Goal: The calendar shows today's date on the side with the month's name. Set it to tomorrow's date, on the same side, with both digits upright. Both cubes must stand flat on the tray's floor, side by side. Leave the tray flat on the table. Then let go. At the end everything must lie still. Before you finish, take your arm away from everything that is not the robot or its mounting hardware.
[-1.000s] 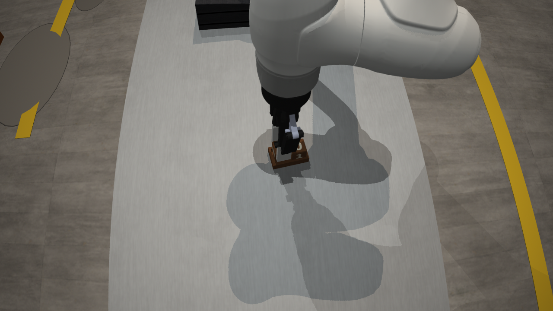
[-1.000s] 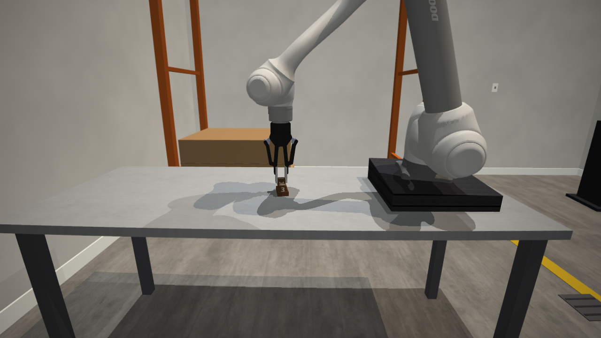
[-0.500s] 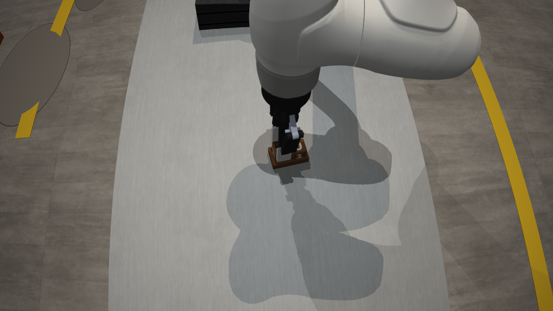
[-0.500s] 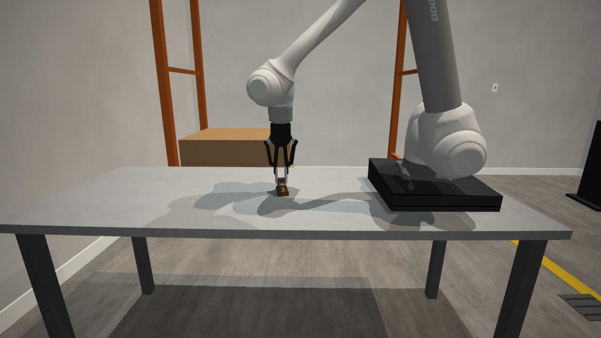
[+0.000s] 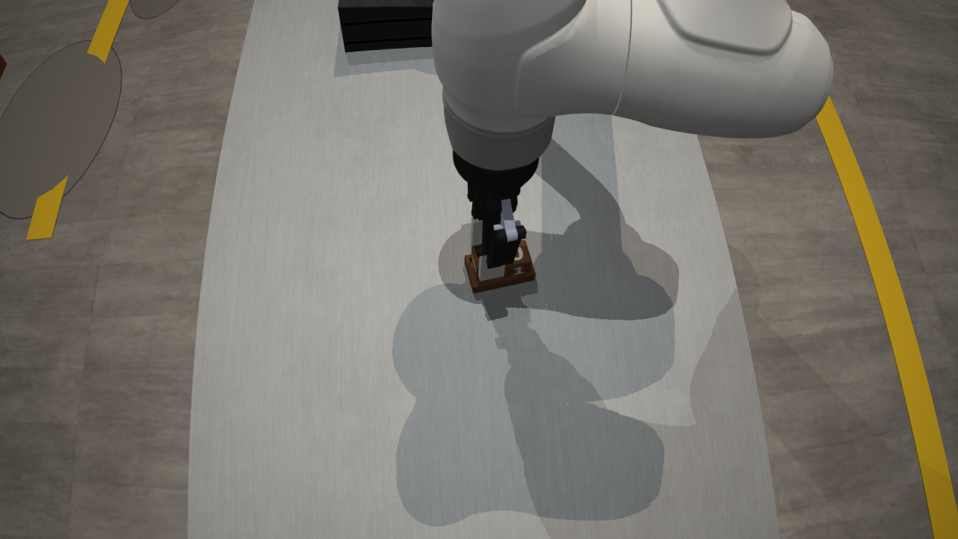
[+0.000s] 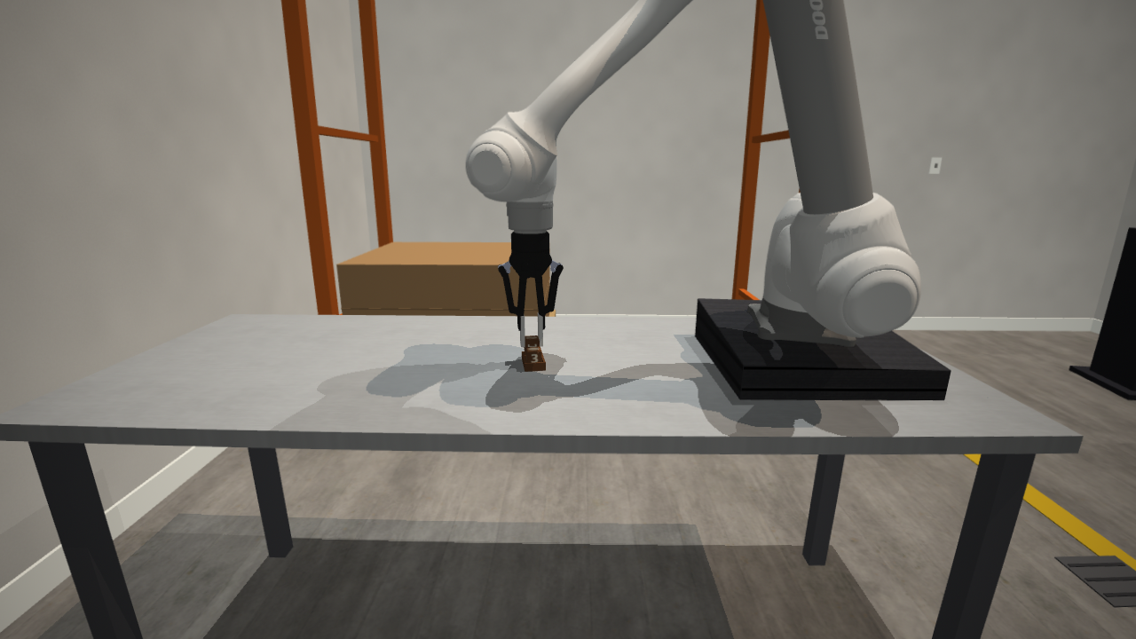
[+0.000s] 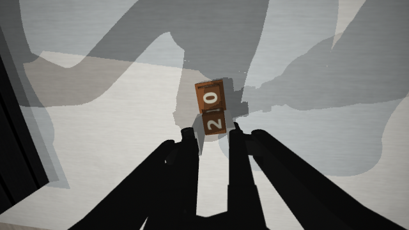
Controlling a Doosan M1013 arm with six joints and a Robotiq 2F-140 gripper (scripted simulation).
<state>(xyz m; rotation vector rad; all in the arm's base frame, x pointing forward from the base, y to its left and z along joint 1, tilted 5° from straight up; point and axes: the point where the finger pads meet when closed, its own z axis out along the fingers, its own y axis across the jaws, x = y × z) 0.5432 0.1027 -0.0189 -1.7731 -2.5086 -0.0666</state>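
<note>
Pincer (image 5: 489,260) (image 6: 532,342) (image 7: 214,121) narrow, pinched on the 2-topped cube (image 6: 532,344) (image 7: 214,122)

Top view: saw, between the long left and right edges of the tabletop (image 5: 301,335) (image 6: 238,381) (image 7: 134,128), the tray (image 5: 502,286) (image 6: 533,367) (image 7: 199,99), with the 0-topped cube (image 5: 525,270) (image 6: 534,358) (image 7: 210,98) in place, a 1 on its side. Could not read the gripped cube behind the pad.

Exterior view: found the tray well in from both front corners and behind the front edge. Read 3 on the near end; judged the gripped cube slightly raised.

Wrist view: showed the 2-topped cube between the pads, beside the 0-topped cube. Could not confirm the month side or date.

Looked like mid-handling of one digit. Called next for checking the digit's facing, then turning or lowering squarely to the tray floor before release; risked catching the neighbour.

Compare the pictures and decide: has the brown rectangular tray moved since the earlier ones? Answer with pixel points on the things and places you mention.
No. In the exterior view, the tray (image 5: 504,285) (image 6: 533,366) (image 7: 199,97) shows no visible shift against the black rectangular base slab (image 5: 385,28) (image 6: 843,384) (image 7: 19,179).
</note>
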